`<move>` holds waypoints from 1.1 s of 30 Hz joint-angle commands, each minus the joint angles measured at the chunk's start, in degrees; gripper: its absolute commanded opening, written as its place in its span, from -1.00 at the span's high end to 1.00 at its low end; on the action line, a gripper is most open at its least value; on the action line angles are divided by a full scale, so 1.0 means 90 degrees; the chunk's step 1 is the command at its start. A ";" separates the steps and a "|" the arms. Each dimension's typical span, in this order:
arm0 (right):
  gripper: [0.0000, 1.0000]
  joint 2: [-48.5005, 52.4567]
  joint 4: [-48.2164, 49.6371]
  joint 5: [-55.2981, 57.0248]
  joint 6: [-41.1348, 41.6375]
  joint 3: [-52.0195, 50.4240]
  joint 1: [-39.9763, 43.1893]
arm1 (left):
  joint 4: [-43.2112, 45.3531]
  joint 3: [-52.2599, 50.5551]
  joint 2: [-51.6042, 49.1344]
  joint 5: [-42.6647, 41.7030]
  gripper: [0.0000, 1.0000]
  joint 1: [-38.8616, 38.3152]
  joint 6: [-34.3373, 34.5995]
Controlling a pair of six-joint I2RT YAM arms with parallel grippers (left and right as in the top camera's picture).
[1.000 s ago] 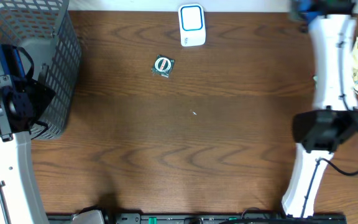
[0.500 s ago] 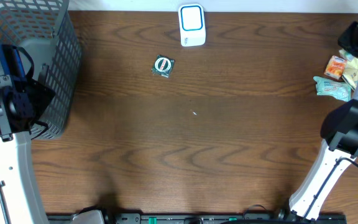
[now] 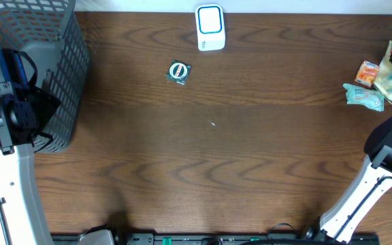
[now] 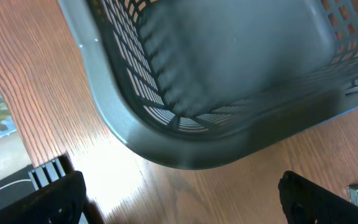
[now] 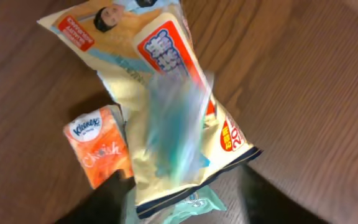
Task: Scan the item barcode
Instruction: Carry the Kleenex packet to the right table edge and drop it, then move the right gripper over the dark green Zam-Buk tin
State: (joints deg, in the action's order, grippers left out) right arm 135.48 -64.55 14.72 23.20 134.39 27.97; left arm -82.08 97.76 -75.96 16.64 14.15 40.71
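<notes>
Inspecting both arms, we found the left jaws released near the basket (image 4: 185, 155) and the right jaws released above a snack bag (image 5: 135, 68) on the bench (image 3: 250, 150).

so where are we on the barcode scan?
Done: nothing provable. A small green packet lies near the scanner, and I can't tell whether it was scanned. In hand: the right gripper is at the snack bag, far right. The view is blurred, so the grip is unclear. Left: bring an item to the scanner. The left gripper hangs open by the basket.
</notes>
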 commanded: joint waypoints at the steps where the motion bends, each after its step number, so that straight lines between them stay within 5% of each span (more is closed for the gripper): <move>1: -0.45 -0.0010 -0.0141 -0.0092 -0.0301 0.0177 0.0002 | -0.0015 -0.0010 0.0044 0.0063 -0.96 0.0032 0.0056; 8: -0.61 -0.0073 -0.0160 -0.3014 -0.1022 0.0194 -0.0274 | -0.0015 -0.0010 0.0044 0.0063 -0.95 0.0034 0.0056; 19: -0.56 -0.0338 0.0437 -0.6207 -0.1134 0.0192 -0.1409 | -0.0015 -0.0010 0.0044 0.0063 -0.96 0.0034 0.0056; 25: -0.49 -0.0325 0.0607 -0.5853 -0.1426 0.0187 -0.2679 | -0.0015 -0.0010 0.0044 0.0063 -0.95 0.0034 0.0058; 33: -0.57 -0.0262 0.1392 -0.3757 -0.1387 0.0187 -0.4770 | -0.0015 -0.0010 0.0044 0.0063 -0.95 0.0034 0.0056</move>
State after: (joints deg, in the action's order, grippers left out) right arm 134.93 -53.93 -27.88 11.62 134.93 -9.58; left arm -82.08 97.76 -75.96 16.64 14.15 40.71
